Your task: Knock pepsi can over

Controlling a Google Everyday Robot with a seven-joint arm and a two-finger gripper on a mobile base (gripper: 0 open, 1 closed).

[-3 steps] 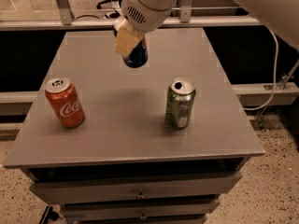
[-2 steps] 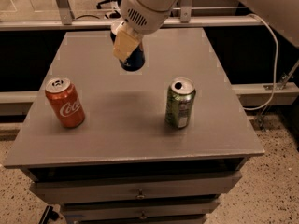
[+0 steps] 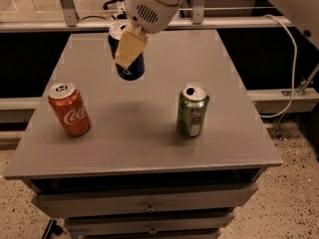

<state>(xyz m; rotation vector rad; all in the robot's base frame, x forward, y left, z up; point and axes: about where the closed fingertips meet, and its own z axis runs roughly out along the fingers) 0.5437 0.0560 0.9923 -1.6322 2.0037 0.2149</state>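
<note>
Coca-Cola can [image 3: 70, 109]: upright on the grey table [image 3: 149, 138], left of the gripper and nearer the camera, well apart from it. Not the target.

Gripper [image 3: 128, 54]: over the far-left part of the table, its tan tip right across the front of the pepsi can [image 3: 133, 71]. It is closed on the can and has it clamped, clear of the table.

The pepsi can is held directly behind and under the gripper tip. Only the silver top and the dark blue base show, and it looks slightly off vertical.

Handling, as a judgement: thin aluminium, probably light, with a smooth, slippery wall that dents if squeezed but is stiff enough to push. It is tall on a small base, so it should tip easily. A firm hold is needed while it is in the air; contact high on the side wall, near the rim, seems best.

Green can [image 3: 192, 109]: upright, right of the gripper and nearer the camera, well apart (a wide sideways sweep could clip it).
</note>
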